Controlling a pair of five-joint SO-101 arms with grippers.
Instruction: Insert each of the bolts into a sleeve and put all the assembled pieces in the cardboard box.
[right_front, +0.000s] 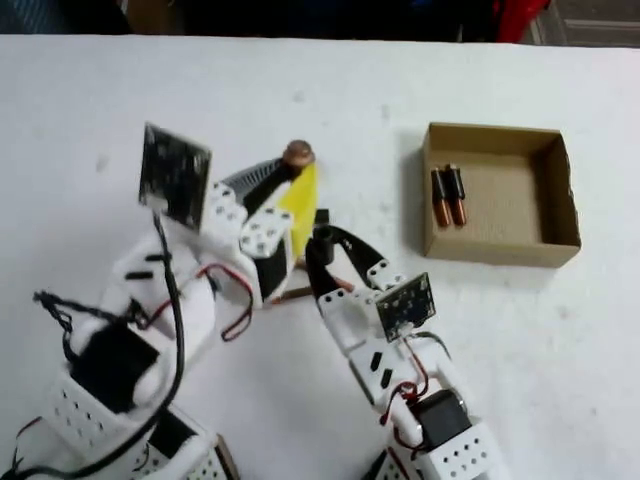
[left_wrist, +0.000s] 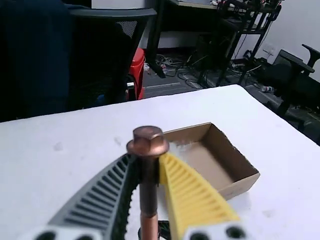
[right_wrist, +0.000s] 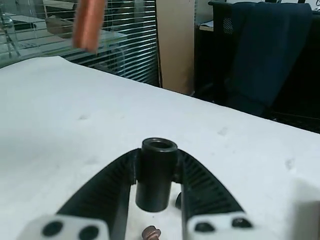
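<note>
Left wrist view: pinches the bolt (left_wrist: 148, 141) by its shank, flanged head just past the tips, in the left end effector (left_wrist: 146, 162) above the desk (left_wrist: 50, 150), and clasps the black sleeve (right_wrist: 155, 185) mid-body in the right end effector (right_wrist: 157, 160); likely rigid, light, slick metal, so squeeze squarely.

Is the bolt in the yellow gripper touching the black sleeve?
Apart. The right wrist view shows the tip of the held bolt well clear of the sleeve, with a plain gap between them.
</note>
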